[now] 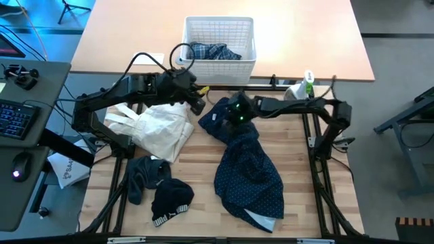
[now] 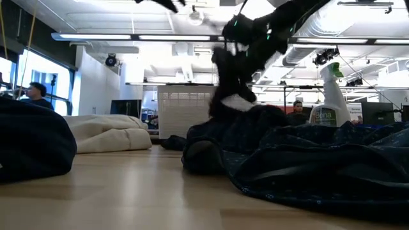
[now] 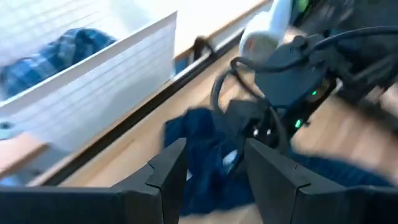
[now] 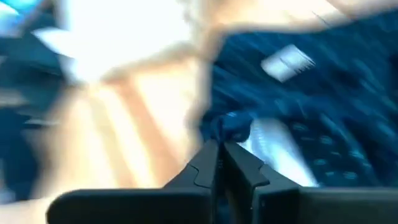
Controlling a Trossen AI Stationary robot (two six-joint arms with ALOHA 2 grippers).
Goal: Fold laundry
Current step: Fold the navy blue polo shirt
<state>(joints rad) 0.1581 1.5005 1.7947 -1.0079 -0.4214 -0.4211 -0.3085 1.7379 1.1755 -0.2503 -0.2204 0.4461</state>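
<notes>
Across the wooden table point(image 1: 203, 210), the navy shirt point(image 1: 247, 173) sprawls right of centre, a cream cloth point(image 1: 159, 125) lies to its left, dark pieces point(image 1: 159, 190) sit near the front edge, and the plaid shirt point(image 1: 213, 52) waits in the white basket point(image 1: 193, 30) at the far side. Your right gripper point(image 4: 219, 146) has its fingers pinched tight on a fold of the navy shirt at its far end, lifting it; lay it down on the table and let go. Your left gripper point(image 3: 211, 162), fingers parted and empty, hovers high above the table, ready to take a second corner.
</notes>
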